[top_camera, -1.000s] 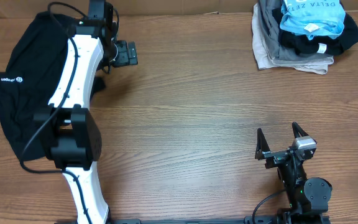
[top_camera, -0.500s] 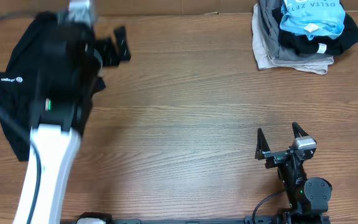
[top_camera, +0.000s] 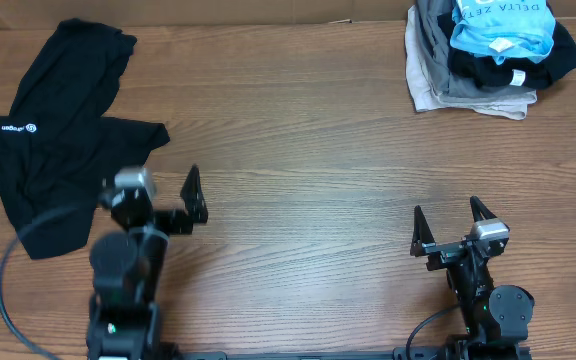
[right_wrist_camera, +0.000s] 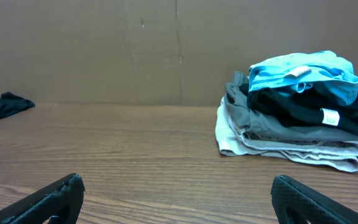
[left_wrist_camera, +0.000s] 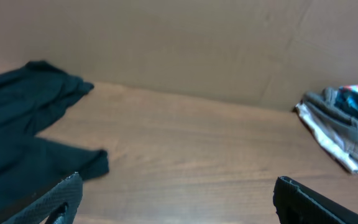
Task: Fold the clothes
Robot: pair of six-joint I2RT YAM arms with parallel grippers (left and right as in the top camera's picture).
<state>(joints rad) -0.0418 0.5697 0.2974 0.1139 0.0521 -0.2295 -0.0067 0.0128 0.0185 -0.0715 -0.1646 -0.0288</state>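
Note:
A black top (top_camera: 53, 140) with a small white logo lies crumpled at the far left of the table; it also shows in the left wrist view (left_wrist_camera: 23, 130). A pile of clothes (top_camera: 488, 55) sits at the back right, with a light blue T-shirt (top_camera: 503, 25) on top of black, grey and beige garments; the pile shows in the right wrist view (right_wrist_camera: 297, 102). My left gripper (top_camera: 173, 195) is open and empty at the front left, just right of the black top. My right gripper (top_camera: 453, 225) is open and empty at the front right.
The wooden table (top_camera: 298, 150) runs between the black top and the pile. A brown cardboard wall (right_wrist_camera: 104, 50) stands along the table's back edge.
My left arm has pulled back from the far left, over the black top, to the front of the table. The black top now lies uncovered. The right arm has not moved.

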